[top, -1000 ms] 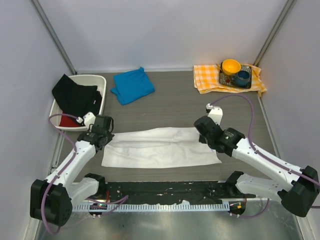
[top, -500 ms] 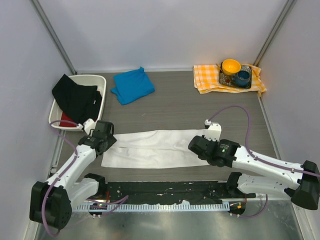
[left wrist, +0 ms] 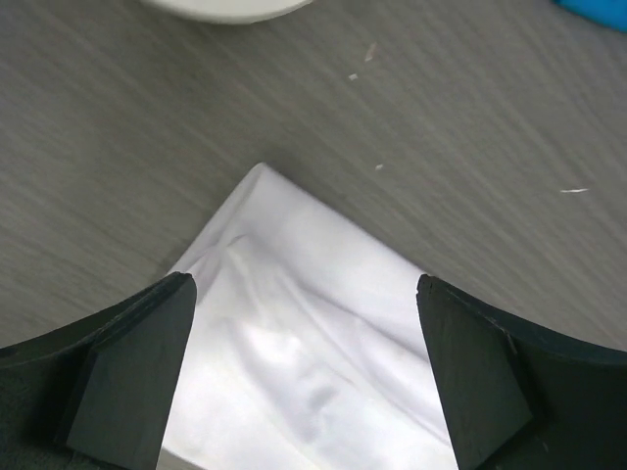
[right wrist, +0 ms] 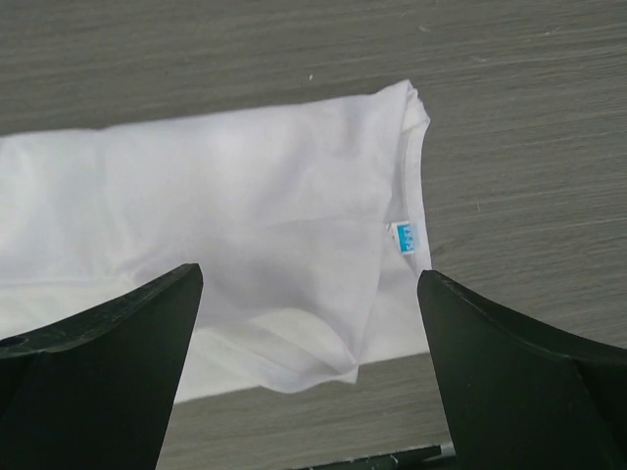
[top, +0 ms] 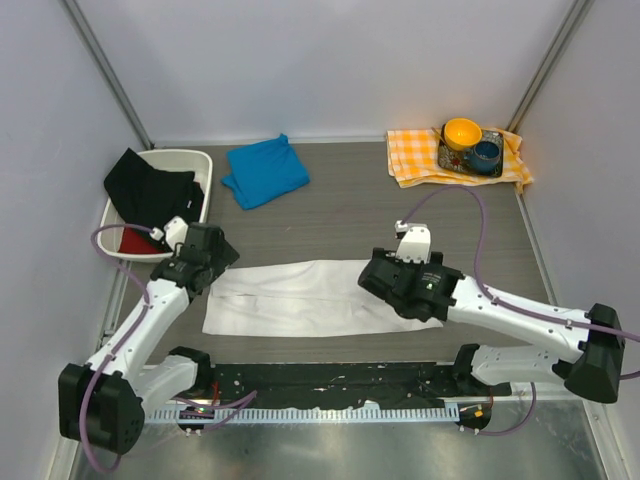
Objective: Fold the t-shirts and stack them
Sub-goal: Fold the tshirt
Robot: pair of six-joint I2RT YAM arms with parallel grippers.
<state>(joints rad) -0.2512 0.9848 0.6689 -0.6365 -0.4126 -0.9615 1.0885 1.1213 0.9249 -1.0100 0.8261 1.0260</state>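
Table (top: 350,210): left end effector (left wrist: 304,294), right end effector (right wrist: 309,279) agape over t-shirt (top: 300,295).

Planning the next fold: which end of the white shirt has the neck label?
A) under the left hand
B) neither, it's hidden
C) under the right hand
C: the right wrist view shows the blue label at the collar end of the white shirt, below the open right hand.
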